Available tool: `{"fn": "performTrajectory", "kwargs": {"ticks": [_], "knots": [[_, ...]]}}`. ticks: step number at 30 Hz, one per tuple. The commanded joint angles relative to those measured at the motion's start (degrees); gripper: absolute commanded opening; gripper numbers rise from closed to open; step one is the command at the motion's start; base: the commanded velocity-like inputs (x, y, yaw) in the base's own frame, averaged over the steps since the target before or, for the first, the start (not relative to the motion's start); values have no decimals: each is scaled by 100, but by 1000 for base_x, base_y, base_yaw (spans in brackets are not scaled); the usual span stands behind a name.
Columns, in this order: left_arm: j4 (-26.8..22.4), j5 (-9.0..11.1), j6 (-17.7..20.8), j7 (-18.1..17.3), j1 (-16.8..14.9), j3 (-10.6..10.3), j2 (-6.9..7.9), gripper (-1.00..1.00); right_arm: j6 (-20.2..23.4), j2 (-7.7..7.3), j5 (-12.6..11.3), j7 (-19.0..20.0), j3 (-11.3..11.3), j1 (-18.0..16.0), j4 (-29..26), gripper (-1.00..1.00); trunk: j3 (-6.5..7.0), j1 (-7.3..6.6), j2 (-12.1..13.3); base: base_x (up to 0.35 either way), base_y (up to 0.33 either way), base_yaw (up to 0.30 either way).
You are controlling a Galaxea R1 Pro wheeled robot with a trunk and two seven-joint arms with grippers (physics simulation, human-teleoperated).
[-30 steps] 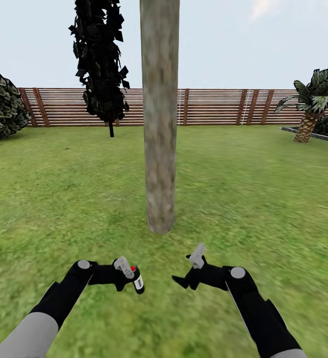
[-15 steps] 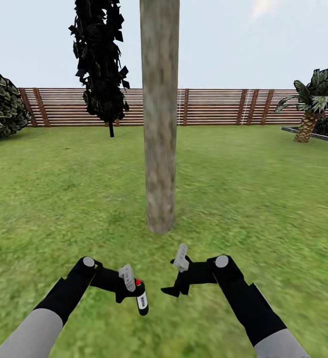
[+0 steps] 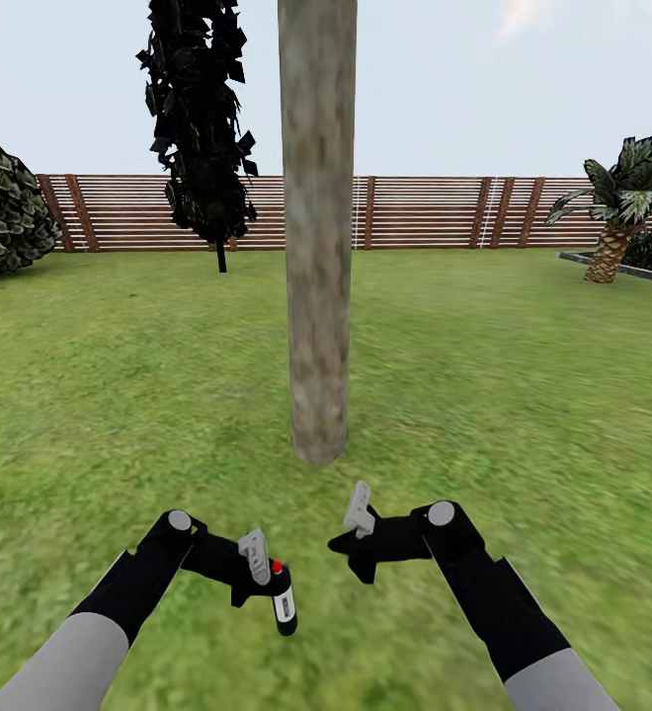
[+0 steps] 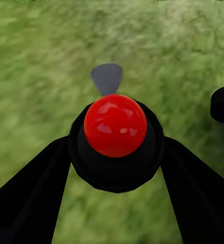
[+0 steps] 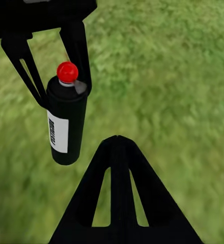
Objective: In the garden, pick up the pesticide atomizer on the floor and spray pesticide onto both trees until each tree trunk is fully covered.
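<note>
The left hand was clamped on the black pesticide atomizer, held above the grass near the tree trunk. Its white label bore unreadable writing. The right hand appeared clenched and empty.

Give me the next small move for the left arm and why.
Probably raise and tilt the left gripper so the atomizer faces the tree trunk. The can hangs low over the grass, clamped between the fingers, and no spray shows on the bark.
</note>
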Motion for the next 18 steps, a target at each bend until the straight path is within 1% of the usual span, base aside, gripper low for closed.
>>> {"fn": "performTrajectory", "kwargs": {"ticks": [1, 4, 13, 18], "knots": [[-5, 6, -6, -5, 0, 2, -1, -100, 7, 0, 0, 1, 0, 0, -22, -100, 0, 0, 0, 0, 0, 0], [-7, 16, -16, -10, 0, 2, -55, -100, 12, 0, 0, 2, 0, -14, -91, -100, 0, 0, 0, 0, 0, 0], [23, 21, -19, -23, -8, 8, -367, -100, 23, 0, -8, 28, 0, -35, -136, -100, 0, 0, 0, 0, 0, 0], [33, 36, -2, -17, -8, 11, -416, -100, 23, 0, -16, 29, 0, -34, -137, -100, 0, 0, 0, 0, 0, 0]]}}
